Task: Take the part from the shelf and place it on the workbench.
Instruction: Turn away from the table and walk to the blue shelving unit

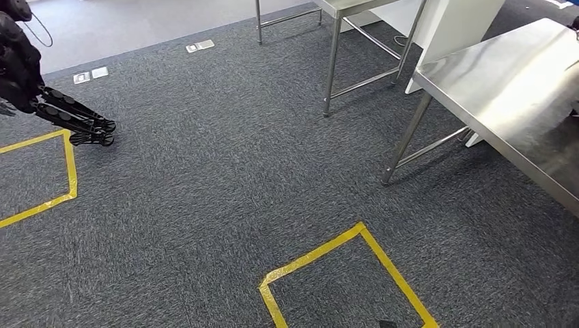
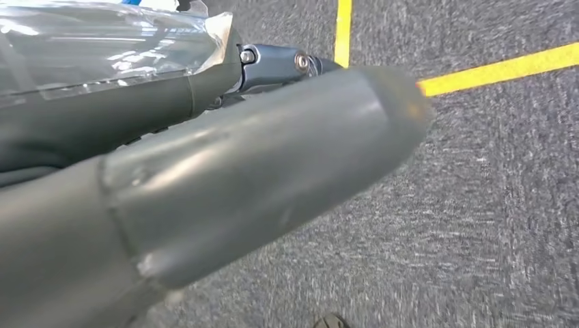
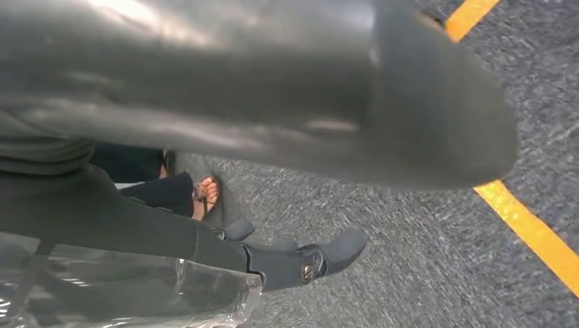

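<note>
- Right now the part (image 2: 102,41) is in neither my left hand (image 2: 225,178) nor my right hand (image 3: 273,89).
- Hand state: on both sides the fingers lie along the clear plastic with the thick thumb standing apart from it. I read that as both hands empty, with no bag between them.
- Target is the steel workbench (image 1: 505,89), to my right and a bit further off. Its near edge runs diagonally, far-left to near-right.
- Key relation: the bench is on the right-hand side, so my right hand would reach the top first. I judge I need to get the part from the shelf before any set-down.
- A yellow tape square (image 1: 382,260) on the carpet lies near me, between me and the bench legs.
- Risk: a person's sandalled foot (image 3: 207,195) is on the carpet close by my right side.
- A second steel table (image 1: 341,7) stands further off, straight ahead. Probably not the target.
</note>
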